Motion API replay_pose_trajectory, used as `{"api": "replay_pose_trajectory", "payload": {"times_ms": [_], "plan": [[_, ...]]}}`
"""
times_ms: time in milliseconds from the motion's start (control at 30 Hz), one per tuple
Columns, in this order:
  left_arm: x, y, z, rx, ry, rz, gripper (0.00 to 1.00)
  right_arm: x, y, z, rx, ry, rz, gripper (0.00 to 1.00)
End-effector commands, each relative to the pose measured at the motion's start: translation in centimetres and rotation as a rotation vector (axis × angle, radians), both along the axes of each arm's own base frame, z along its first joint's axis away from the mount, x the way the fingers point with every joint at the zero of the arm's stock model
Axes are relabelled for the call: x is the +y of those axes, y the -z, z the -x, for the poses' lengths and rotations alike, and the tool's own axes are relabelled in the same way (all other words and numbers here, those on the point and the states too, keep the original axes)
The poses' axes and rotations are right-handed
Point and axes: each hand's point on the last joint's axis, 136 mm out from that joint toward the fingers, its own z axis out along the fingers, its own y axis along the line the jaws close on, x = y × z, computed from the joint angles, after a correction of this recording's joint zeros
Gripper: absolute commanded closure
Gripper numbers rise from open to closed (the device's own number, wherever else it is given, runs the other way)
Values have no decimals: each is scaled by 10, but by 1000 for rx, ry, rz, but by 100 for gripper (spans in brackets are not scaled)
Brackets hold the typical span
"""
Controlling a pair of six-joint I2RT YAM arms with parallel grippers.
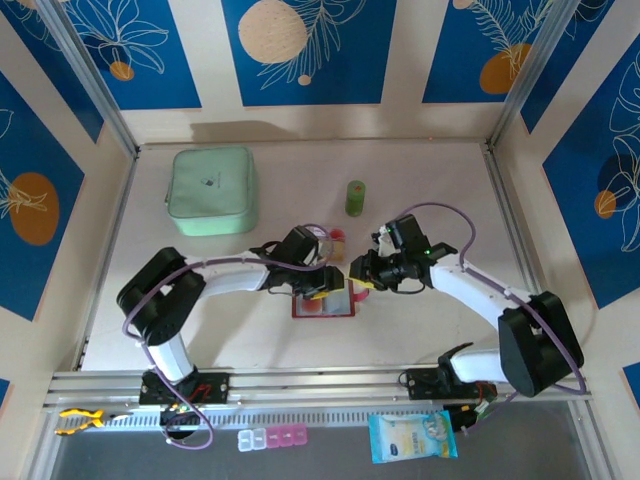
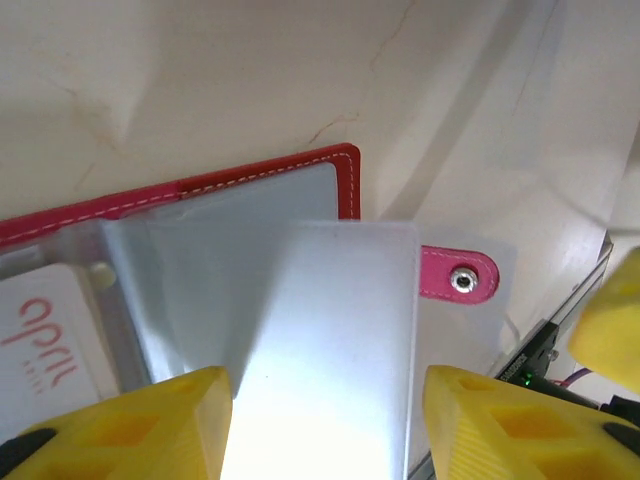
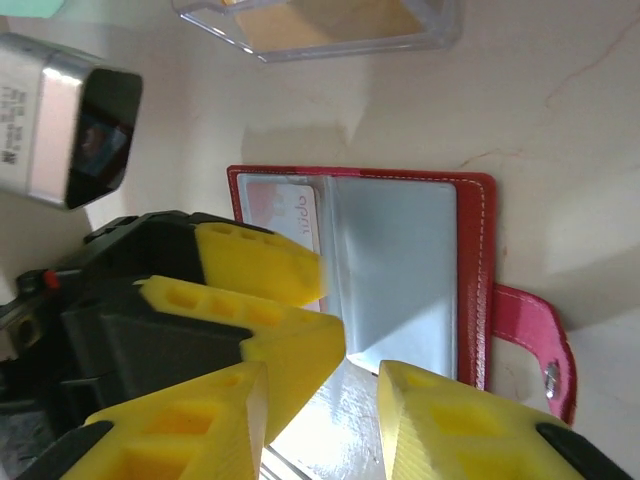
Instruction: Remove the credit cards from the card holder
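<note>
At the bench's (image 1: 420,180) centre, with the mint-green pouch (image 1: 211,190) off toward ten o'clock, the red card holder (image 1: 323,300) lay open and flat. The left gripper (image 2: 320,430) stood over it, fingers spread wide either side of a clear pocket leaf (image 2: 330,330) that appeared lifted. The right gripper (image 3: 320,420) hovered near its two o'clock corner, fingers apart and holding nothing. The pockets looked limp and slick, likely to flex. In the left wrist view one credit card (image 2: 45,340) sat at nine o'clock. It looked thin, stiff and light, and its exposed edge seemed the best place to pinch. The strap tab (image 2: 455,275) lay at three o'clock.
</note>
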Motion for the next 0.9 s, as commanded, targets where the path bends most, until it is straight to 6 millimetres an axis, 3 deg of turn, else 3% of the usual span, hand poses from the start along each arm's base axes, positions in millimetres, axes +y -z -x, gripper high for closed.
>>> {"api": "replay_pose_trajectory", "payload": {"times_ms": [0, 233, 433, 667, 867], "plan": [[-16, -4, 1, 3, 33, 37, 45, -7, 2, 9, 17, -5, 11, 63], [-16, 9, 2, 21, 36, 17, 42, -9, 1, 10, 21, 0, -1, 62], [-13, -10, -3, -31, 29, 33, 45, -4, 0, 10, 24, -1, -25, 63], [15, -24, -10, -89, -12, -12, 50, 7, 3, 9, 42, -27, -45, 65], [50, -21, -12, -101, -61, -80, 58, 25, 11, 9, 65, -67, -48, 69]]}}
